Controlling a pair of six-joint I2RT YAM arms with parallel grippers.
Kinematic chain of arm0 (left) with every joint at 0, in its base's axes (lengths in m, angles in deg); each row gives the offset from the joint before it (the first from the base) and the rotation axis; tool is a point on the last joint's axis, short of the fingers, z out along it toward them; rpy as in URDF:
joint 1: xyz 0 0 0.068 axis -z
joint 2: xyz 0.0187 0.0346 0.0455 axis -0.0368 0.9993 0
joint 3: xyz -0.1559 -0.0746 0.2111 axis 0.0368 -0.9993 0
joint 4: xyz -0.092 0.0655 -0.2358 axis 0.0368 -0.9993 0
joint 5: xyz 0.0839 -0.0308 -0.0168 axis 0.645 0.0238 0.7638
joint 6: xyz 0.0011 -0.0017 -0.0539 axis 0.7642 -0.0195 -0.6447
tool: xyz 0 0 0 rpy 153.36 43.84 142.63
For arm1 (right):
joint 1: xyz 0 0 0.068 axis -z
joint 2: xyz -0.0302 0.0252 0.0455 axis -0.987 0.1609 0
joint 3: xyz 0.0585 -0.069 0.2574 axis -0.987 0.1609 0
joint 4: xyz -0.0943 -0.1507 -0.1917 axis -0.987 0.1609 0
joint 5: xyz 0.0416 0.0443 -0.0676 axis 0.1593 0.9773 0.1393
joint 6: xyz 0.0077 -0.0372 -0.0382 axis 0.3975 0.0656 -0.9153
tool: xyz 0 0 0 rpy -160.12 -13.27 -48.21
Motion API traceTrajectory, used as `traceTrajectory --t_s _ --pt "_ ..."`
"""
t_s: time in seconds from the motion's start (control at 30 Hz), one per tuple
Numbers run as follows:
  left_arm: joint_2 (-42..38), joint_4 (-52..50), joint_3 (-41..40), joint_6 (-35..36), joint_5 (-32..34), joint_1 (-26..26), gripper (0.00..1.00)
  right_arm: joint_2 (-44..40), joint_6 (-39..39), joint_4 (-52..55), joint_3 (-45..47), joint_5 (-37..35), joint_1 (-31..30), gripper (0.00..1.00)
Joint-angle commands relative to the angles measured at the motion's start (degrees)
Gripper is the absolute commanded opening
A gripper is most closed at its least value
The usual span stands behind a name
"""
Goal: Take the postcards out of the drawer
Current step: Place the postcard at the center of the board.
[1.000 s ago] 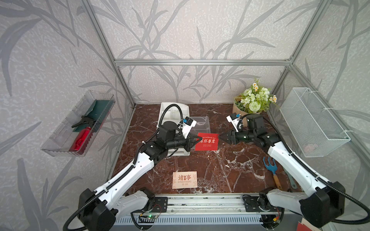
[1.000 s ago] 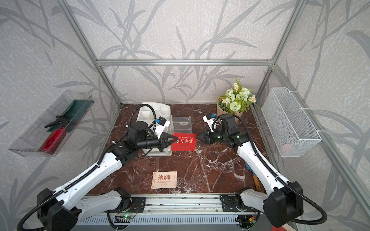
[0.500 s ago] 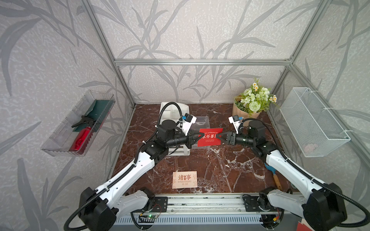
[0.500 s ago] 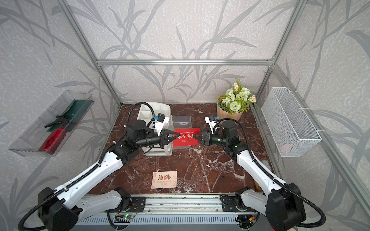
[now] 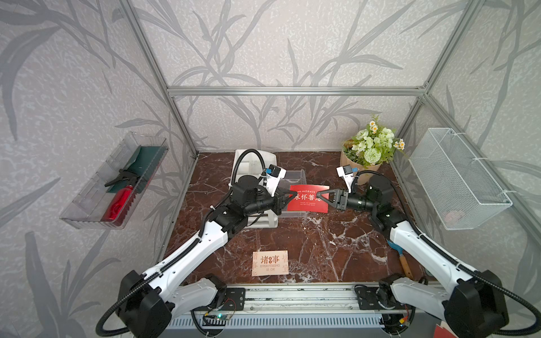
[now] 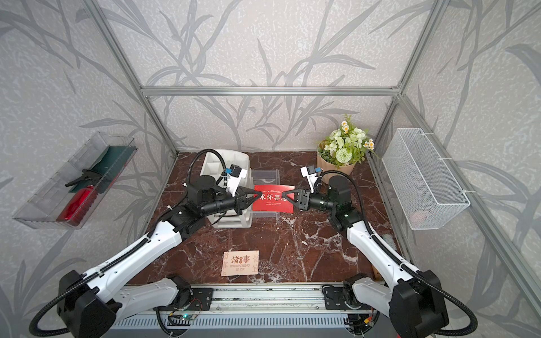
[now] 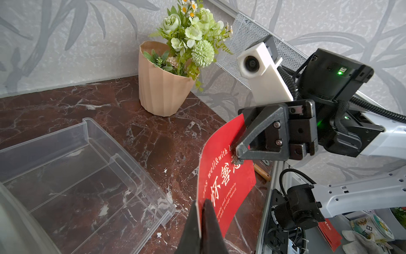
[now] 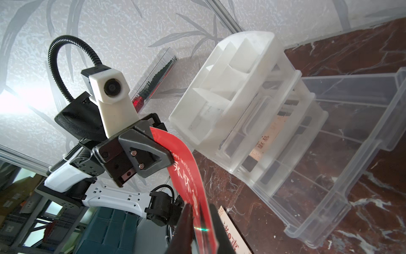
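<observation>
Three postcards in view. Red postcard [image 5: 308, 202] up in the air over the pulled-out clear drawer [image 5: 292, 174], held between both hands. Left hand [image 5: 289, 195] clamped tight on its left edge. Right hand [image 5: 319, 196] narrow around its right edge; firm pinch or not, cannot tell. Peach postcard [image 5: 270, 262] flat on the desk [image 5: 336, 243] by the near edge, well apart from everything else. Second peach postcard [image 8: 267, 140] inside the white organizer [image 8: 241, 57] at the far left, seen through its wall.
</observation>
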Motion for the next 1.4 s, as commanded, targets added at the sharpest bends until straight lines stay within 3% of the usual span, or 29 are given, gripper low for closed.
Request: traceTrajectory --t_s 0.0,0.23,0.4,0.53,0.77,1.0,1.13,1.23,1.37 --pt "0.1 0.9 -0.4 -0.3 2.2 0.2 0.00 -1.6 0.1 -0.6 -1.1 1.7 -0.2 0.09" --pt "-1.7 -0.7 0.0 -0.4 3.9 0.2 0.20 -2.5 -2.5 6.8 -3.1 3.3 -0.2 0.03" --pt "-3.2 -7.5 3.8 3.6 6.2 0.2 0.33 -4.3 -7.6 19.9 -6.6 3.2 -0.1 0.02" --pt "-4.8 -17.4 9.5 6.5 14.1 0.2 0.35 -5.8 -11.4 30.8 -8.9 2.1 -0.1 0.02" --pt "-11.2 -26.6 13.9 8.8 27.0 0.0 0.40 -7.5 -12.9 39.8 -4.6 -1.1 -0.2 0.02" --pt "-17.5 -30.1 12.9 10.9 37.1 -1.0 0.46 -8.8 -8.6 35.2 6.5 -3.4 -1.0 0.03" --pt "-18.3 -30.7 11.3 9.9 40.2 -2.5 0.50 -7.9 -8.3 33.3 10.5 -6.5 -4.6 0.03" --pt "-16.8 -31.7 11.0 8.3 39.0 -5.2 0.50 -6.9 -5.9 28.5 13.5 -8.4 -7.4 0.04" --pt "-15.2 -30.5 9.6 5.5 31.5 -10.8 0.49 -5.2 -5.2 25.9 15.3 -11.2 -10.8 0.04"
